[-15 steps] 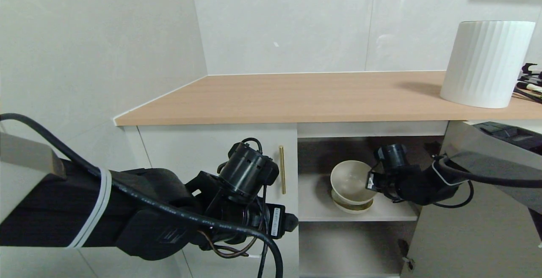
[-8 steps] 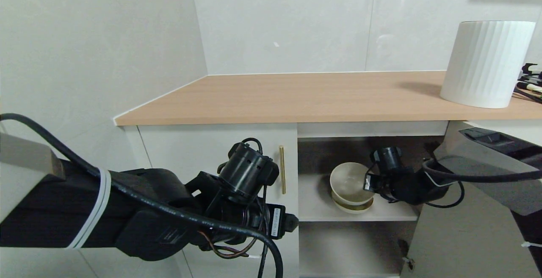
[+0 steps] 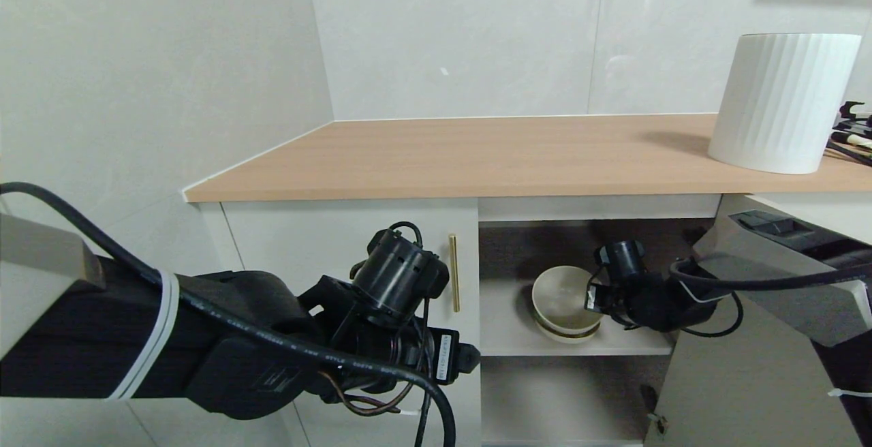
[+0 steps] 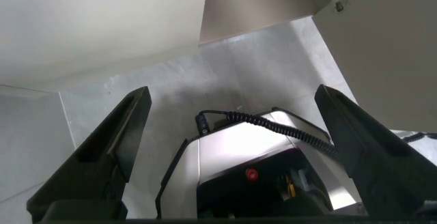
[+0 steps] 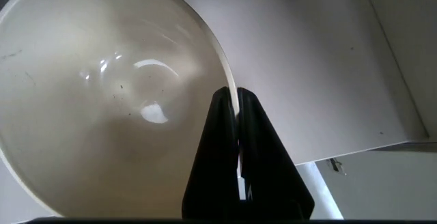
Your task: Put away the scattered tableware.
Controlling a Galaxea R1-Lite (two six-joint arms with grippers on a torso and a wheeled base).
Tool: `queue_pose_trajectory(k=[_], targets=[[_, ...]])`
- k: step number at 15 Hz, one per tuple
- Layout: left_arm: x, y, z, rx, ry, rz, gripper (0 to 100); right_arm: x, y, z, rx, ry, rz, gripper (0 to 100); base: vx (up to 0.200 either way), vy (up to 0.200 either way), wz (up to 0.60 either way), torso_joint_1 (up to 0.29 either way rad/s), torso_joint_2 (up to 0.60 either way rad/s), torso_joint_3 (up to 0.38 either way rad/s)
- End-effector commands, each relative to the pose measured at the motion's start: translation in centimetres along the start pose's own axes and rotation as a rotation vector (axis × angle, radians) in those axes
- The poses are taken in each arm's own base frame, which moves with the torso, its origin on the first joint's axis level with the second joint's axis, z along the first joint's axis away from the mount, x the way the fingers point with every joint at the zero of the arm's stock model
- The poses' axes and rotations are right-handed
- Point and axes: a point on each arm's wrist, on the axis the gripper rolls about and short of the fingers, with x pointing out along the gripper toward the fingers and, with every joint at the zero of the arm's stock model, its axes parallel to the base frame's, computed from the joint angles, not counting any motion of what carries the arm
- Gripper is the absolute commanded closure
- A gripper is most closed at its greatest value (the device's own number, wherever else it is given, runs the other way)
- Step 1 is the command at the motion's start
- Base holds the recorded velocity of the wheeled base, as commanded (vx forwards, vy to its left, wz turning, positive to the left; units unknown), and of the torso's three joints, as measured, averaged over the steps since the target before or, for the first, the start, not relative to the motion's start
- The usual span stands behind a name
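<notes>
Cupboard below the counter (image 3: 477,154), door at 4 o'clock swung open (image 3: 749,379). The right gripper (image 3: 594,297) was inside the upper compartment, jaws pinched shut on the rim of a pale bowl (image 3: 562,297). The right wrist view confirmed it: the gripper (image 5: 237,104) had its two fingers closed edge-on across the bowl's lip (image 5: 109,94), one inside, one outside. From the jaws the bowl's body lay toward 9 o'clock in the head view, with the grip at the 3 o'clock point of the rim. Being round, it had no long axis to speak of; its mouth tilted up and a little toward us. It sat directly over a second, shallower dish (image 3: 569,333) resting on the shelf (image 3: 504,328). We could not tell whether the two were touching or just apart, and we judged the release would hinge on that gap. The left arm was plainly the nearer. The left gripper (image 4: 233,94) hung low at 7 o'clock, before the closed door with the brass handle (image 3: 454,282), jaws spread wide and holding nothing. Count: two pieces of tableware, one held and one shelved; one white ribbed container (image 3: 783,103) on the counter at 2 o'clock; one brass handle.
</notes>
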Motion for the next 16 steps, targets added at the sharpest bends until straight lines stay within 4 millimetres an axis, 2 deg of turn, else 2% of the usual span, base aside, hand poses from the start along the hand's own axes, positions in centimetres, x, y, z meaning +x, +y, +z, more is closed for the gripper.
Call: queue_pose_trajectory(k=[1, 7, 8, 14, 16], targets=[[0.0, 0.0, 0.0, -0.001, 0.000, 0.000, 0, 0.2, 0.2, -0.3, -0.005, 0.003, 0.001, 100, 0.000, 0.000, 0.00, 0.000, 0.00, 0.000], [0.0, 0.0, 0.0, -0.001, 0.000, 0.000, 0, 0.4, 0.2, -0.5, -0.020, 0.019, -0.006, 100, 0.000, 0.000, 0.00, 0.000, 0.00, 0.000], [0.0, 0.0, 0.0, -0.001, -0.002, 0.000, 0, 0.4, 0.2, -0.5, -0.020, 0.019, -0.006, 0, 0.000, 0.000, 0.00, 0.000, 0.00, 0.000], [-1.1, -0.1, 0.6, -0.040, -0.036, -0.019, 0, -0.5, 0.1, -0.6, -0.028, 0.029, -0.002, 0, 0.000, 0.000, 0.00, 0.000, 0.00, 0.000], [-2.9, 0.7, 1.5, -0.068, -0.091, -0.028, 0, -2.8, -0.4, 0.2, -0.022, 0.026, 0.011, 0, 0.000, 0.000, 0.00, 0.000, 0.00, 0.000]])
